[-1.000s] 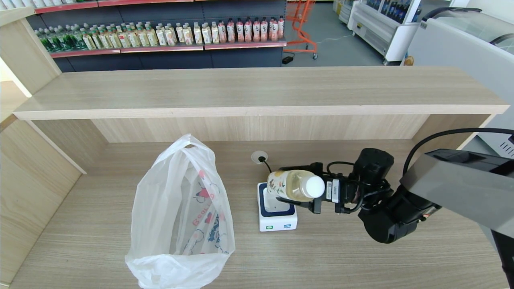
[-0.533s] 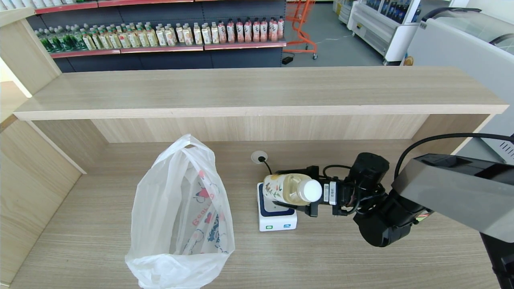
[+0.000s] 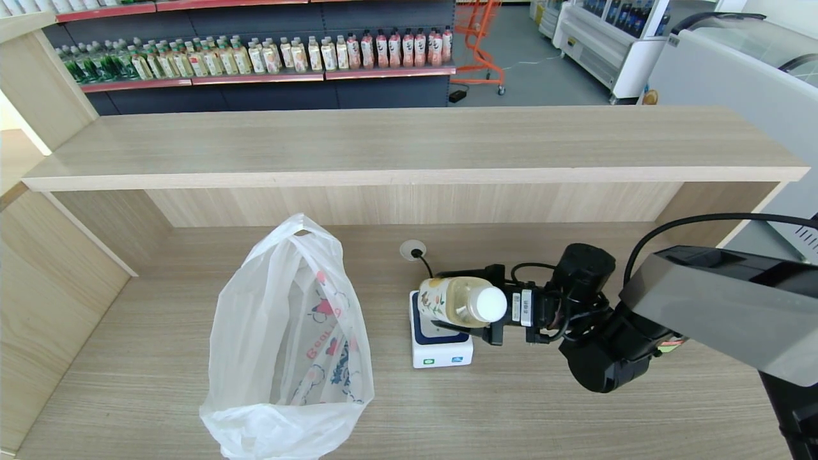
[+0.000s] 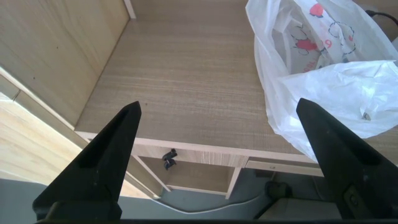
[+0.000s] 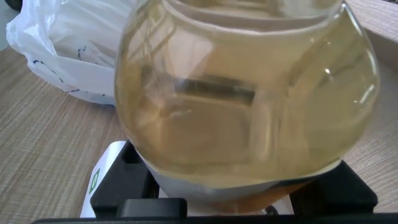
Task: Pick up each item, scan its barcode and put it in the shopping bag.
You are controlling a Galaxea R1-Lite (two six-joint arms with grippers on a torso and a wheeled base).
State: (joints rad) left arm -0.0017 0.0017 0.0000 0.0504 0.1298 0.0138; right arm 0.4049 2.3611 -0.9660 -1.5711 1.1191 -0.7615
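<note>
My right gripper (image 3: 470,300) is shut on a tea bottle (image 3: 457,301) with a white cap and a flowered label, held on its side just above the white barcode scanner (image 3: 441,348). Up close, the bottle's (image 5: 249,99) pale yellow liquid hangs over the scanner (image 5: 112,186). A white plastic shopping bag (image 3: 291,351) with a red and blue print stands open to the left of the scanner. My left gripper (image 4: 217,155) is open, well above the table by the counter's front edge, near the bag (image 4: 323,81).
The wooden counter (image 3: 511,409) has a raised back ledge (image 3: 409,147) and a side wall on the left. A cable runs from a hole (image 3: 413,249) behind the scanner. Store shelves with bottles stand far behind.
My right gripper has carried the bottle a little to the left and slightly down, closer over the scanner. The bag and the left arm have stayed still.
</note>
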